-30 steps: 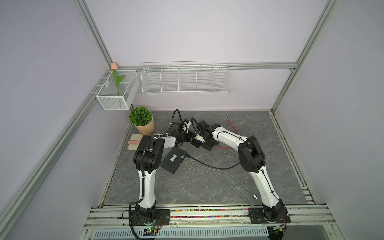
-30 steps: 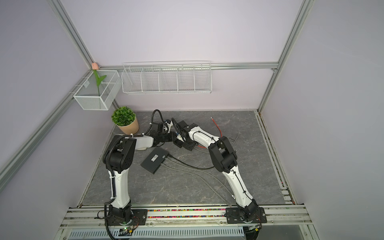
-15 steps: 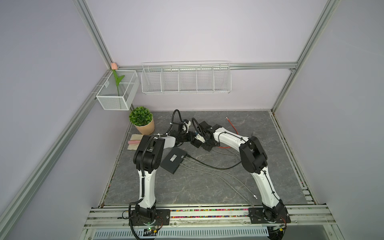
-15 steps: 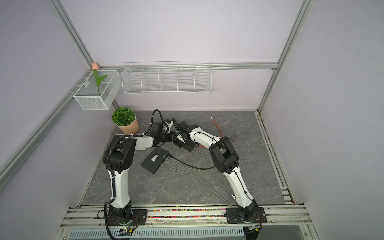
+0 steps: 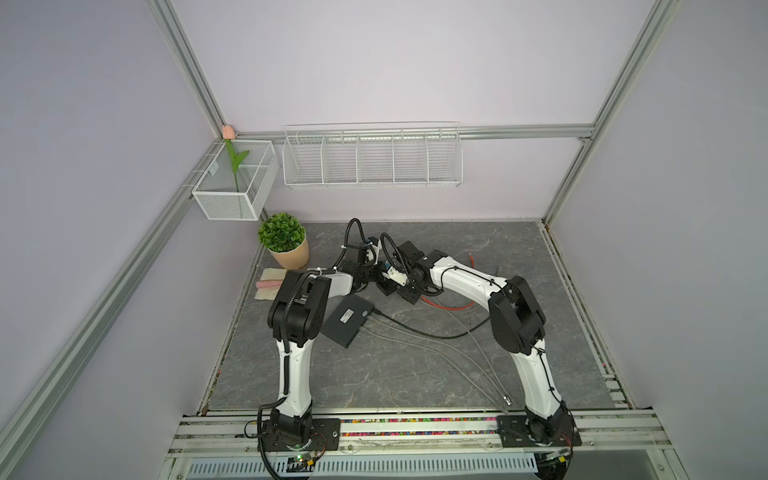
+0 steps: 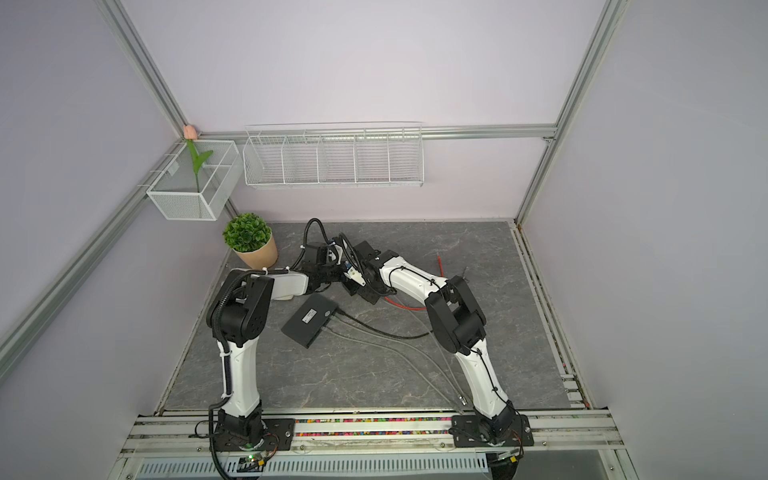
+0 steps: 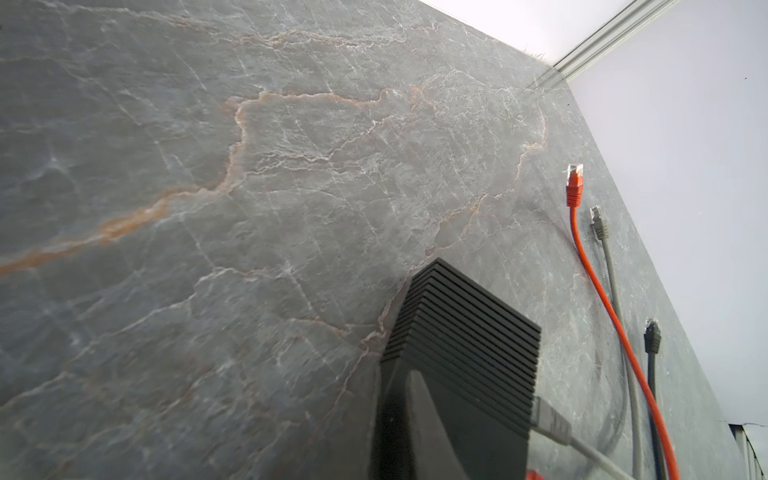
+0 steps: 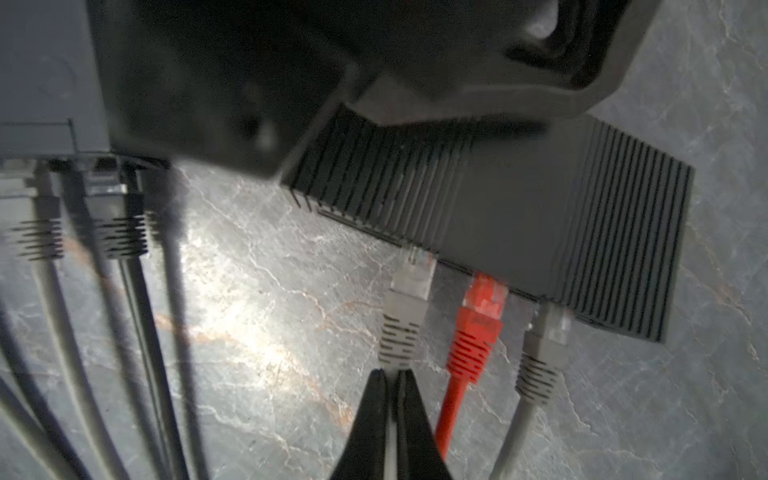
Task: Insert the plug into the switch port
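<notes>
While my right gripper [image 8: 392, 374] clamps tight on the grey cable [image 8: 390, 453] behind its plug [image 8: 409, 282], plug's long axis points straight ahead, tip at switch [image 8: 519, 208] port.

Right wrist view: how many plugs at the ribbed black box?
3 along the box's edge: a grey plug held by its cable in the right gripper, a red plug beside it, then a second grey plug. More may be hidden.

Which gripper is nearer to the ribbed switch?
Left. The left gripper lies against the switch; the right gripper stands just off it, shut on a grey cable.
</notes>
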### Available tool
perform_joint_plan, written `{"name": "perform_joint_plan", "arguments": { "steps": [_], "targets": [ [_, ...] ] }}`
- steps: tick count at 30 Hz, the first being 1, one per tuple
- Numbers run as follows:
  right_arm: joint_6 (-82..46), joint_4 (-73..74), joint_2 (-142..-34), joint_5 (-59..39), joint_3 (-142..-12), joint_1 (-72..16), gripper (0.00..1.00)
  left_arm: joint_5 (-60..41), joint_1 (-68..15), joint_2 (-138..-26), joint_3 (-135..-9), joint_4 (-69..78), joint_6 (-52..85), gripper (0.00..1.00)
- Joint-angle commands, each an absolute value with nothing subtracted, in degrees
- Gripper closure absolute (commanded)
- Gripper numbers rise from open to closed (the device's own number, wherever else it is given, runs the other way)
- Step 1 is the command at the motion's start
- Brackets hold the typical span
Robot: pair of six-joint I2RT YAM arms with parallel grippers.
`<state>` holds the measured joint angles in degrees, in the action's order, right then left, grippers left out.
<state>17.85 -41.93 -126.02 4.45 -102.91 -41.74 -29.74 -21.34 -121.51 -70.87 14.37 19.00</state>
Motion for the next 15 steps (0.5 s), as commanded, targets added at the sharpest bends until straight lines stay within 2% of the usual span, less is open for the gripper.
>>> {"name": "perform_joint_plan", "arguments": {
  "steps": [1, 6, 7, 9, 11, 12, 15],
  "targets": [
    [18.23, -33.80, -126.10, 3.85, -104.33, -42.00, 0.93, -33.31, -23.97, -121.21, -69.09, 11.85, 18.90, 0.85],
    [18.02, -34.36, -126.58, 5.01, -104.41, -41.22, 0.93, -31.93, -23.78, -120.16, -68.80, 10.95, 18.54, 0.83],
    [17.89, -34.60, -126.83, 5.01, -104.54, -41.05, 0.93, -31.67, -23.60, -119.70, -68.75, 10.95, 18.62, 0.80],
    [17.91, -35.46, -127.65, 5.35, -105.15, -40.63, 0.93, -30.76, -23.06, -118.29, -67.76, 11.79, 19.19, 0.60],
    [17.93, -36.19, -128.49, 5.19, -105.75, -40.28, 0.93, -30.19, -22.31, -116.65, -66.47, 12.81, 19.74, 0.52],
    [17.92, -36.36, -128.83, 5.19, -105.90, -40.22, 0.93, -29.74, -21.79, -115.78, -65.82, 13.27, 20.10, 0.45],
    [18.09, -36.56, -129.49, 4.85, -106.07, -39.99, 0.93, -28.66, -19.95, -113.87, -63.84, 14.94, 21.24, 0.39]
  ]
}}
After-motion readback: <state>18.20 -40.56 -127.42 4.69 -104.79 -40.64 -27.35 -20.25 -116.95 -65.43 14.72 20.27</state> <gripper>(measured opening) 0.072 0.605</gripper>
